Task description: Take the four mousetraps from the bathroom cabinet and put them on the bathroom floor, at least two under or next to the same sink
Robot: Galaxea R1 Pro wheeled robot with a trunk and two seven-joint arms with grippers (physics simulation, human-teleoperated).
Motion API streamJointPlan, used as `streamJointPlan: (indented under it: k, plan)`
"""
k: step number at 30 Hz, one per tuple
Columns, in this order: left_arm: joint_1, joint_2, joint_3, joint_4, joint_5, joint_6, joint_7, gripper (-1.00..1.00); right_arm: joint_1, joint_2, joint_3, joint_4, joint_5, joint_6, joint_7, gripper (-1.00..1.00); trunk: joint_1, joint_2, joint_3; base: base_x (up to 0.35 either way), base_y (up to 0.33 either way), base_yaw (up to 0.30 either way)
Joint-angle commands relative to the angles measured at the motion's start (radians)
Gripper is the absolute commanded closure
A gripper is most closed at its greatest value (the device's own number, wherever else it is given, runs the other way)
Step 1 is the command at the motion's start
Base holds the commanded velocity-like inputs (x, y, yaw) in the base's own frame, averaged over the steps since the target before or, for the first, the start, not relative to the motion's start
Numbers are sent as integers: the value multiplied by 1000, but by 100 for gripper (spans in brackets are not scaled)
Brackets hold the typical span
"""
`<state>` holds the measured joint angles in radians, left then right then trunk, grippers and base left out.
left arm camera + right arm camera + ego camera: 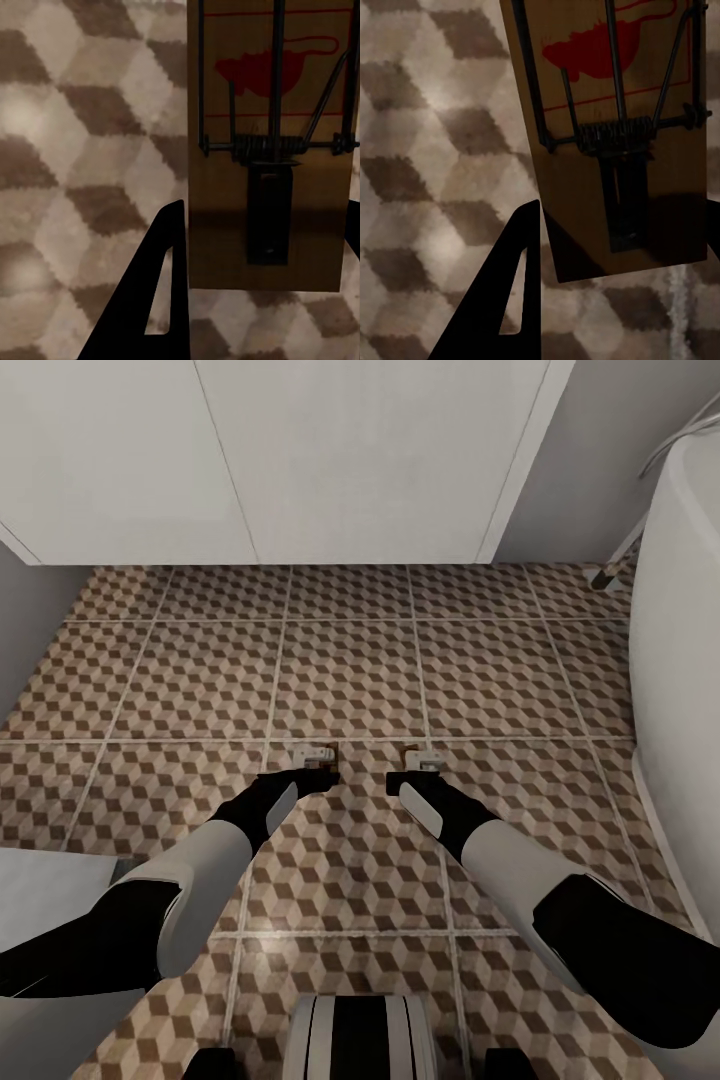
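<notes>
- Left pincer: I have it low over the bathroom floor, clenched on the near end of a mousetrap. In the left wrist view one black finger lies along the board's edge, the brown board between the fingers.
- Right pincer: likewise clenched on a second mousetrap; the right wrist view shows this board between the fingers, slightly skewed.
- Orientation: each trap's long axis runs along its pincer, pointing away from me toward the white vanity doors; spring and red mouse print face up.
- Purpose, as I judge it: holding by the short end keeps the wire parts clear, and the spot before the vanity suits the sink requirement.
- Whether the boards touch the tiles, I cannot tell.
- The bathtub stands at the right.
</notes>
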<state>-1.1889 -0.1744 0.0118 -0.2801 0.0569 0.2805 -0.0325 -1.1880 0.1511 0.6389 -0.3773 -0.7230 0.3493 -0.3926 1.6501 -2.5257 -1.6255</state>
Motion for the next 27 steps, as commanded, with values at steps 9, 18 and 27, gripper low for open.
streamJointPlan:
  k: [9, 18, 27]
  plan:
    - [0, 0, 0, -2, 4, 6, 2, 100, -1, -1, 8, -2, -9, 3, -8, 100, 0, 0, -1, 0, 0, 0]
    - [0, 0, 0, -2, 4, 5, 3, 100, -1, -1, 8, -2, -9, 3, -8, 100, 0, 0, -1, 0, 0, 0]
    - [0, 0, 0, -2, 4, 5, 3, 100, -1, -1, 8, -2, -9, 2, -8, 100, 0, 0, -1, 0, 0, 0]
